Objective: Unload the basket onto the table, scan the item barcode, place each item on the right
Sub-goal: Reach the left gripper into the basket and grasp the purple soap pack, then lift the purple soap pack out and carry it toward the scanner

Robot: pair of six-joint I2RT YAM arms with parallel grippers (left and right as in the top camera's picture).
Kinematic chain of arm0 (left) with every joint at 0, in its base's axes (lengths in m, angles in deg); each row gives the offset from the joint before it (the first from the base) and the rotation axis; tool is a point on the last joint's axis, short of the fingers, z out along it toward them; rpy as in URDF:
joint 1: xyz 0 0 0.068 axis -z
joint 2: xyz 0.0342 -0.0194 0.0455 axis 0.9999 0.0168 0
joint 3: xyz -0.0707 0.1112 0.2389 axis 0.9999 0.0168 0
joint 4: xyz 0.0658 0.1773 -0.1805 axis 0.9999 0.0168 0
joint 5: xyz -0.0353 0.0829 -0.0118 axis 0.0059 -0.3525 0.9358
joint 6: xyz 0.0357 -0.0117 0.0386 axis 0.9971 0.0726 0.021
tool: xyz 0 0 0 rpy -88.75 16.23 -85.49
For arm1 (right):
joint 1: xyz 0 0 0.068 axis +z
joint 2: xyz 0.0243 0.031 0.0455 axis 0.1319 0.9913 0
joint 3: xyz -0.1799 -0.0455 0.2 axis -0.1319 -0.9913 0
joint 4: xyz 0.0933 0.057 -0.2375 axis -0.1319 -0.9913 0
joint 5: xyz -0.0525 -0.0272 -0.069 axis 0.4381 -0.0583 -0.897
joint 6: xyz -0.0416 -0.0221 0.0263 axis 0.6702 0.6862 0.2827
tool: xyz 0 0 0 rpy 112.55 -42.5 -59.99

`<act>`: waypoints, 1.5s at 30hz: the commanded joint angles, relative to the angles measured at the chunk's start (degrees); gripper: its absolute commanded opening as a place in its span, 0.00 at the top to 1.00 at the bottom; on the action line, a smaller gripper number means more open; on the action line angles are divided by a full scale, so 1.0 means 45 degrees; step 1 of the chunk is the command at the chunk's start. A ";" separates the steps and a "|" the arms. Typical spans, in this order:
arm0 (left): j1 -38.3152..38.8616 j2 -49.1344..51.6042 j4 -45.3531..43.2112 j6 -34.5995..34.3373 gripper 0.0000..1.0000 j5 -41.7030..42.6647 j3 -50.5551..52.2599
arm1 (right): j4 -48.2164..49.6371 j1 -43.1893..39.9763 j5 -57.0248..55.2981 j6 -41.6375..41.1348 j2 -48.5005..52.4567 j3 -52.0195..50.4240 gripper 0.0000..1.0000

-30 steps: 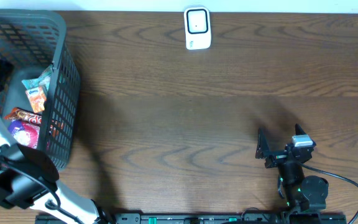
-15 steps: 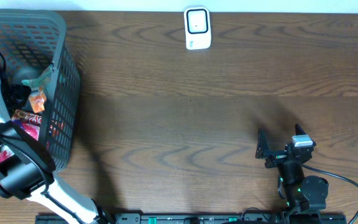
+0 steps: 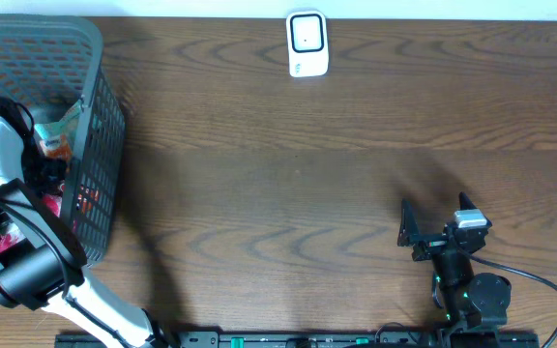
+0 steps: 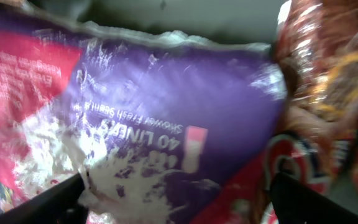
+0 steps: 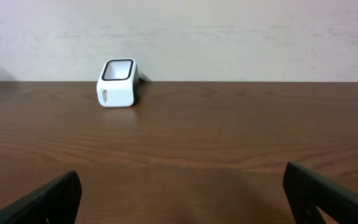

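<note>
Basket (image 3: 104,116): your left arm has moved down into it over the last second, covering the packs that lay in plain sight.
Left gripper (image 4: 179,208): jaws wide, straddling the item below. You cannot tell from here whether the fingers press on it yet, so count nothing as held.
Item: a purple pack of scented liners (image 4: 166,106), directly under the left gripper and between its fingers.
Neighbour: an orange-brown snack wrapper (image 4: 328,81), touching the pack on the gripper's right (a likely snag on closing).
Meaning: the reach looks done and the grasp is next; no barcode shows yet.
Barcode scanner (image 3: 307,43): unmoved, well ahead of the right gripper.
Right gripper (image 5: 185,199): unchanged, fully spread and empty.
</note>
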 commanded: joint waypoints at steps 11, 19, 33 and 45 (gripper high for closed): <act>-0.0053 -0.0160 0.0019 0.0097 0.92 0.0457 0.0087 | -0.0015 0.0121 -0.0044 0.0189 -0.0068 -0.0044 0.01; -0.0053 -0.2438 -0.0024 0.1749 0.93 0.3002 -0.1627 | -0.0015 0.0121 -0.0044 0.0189 -0.0068 -0.0044 0.01; 0.0078 -0.9996 -0.3405 0.2288 0.93 0.6941 -0.1817 | -0.0015 0.0121 -0.0044 0.0189 -0.0068 -0.0044 0.01; 0.4153 -1.0020 -0.5280 0.4954 0.93 1.3551 -0.1812 | -0.0015 0.0126 -0.0044 0.0189 -0.0068 -0.0044 0.01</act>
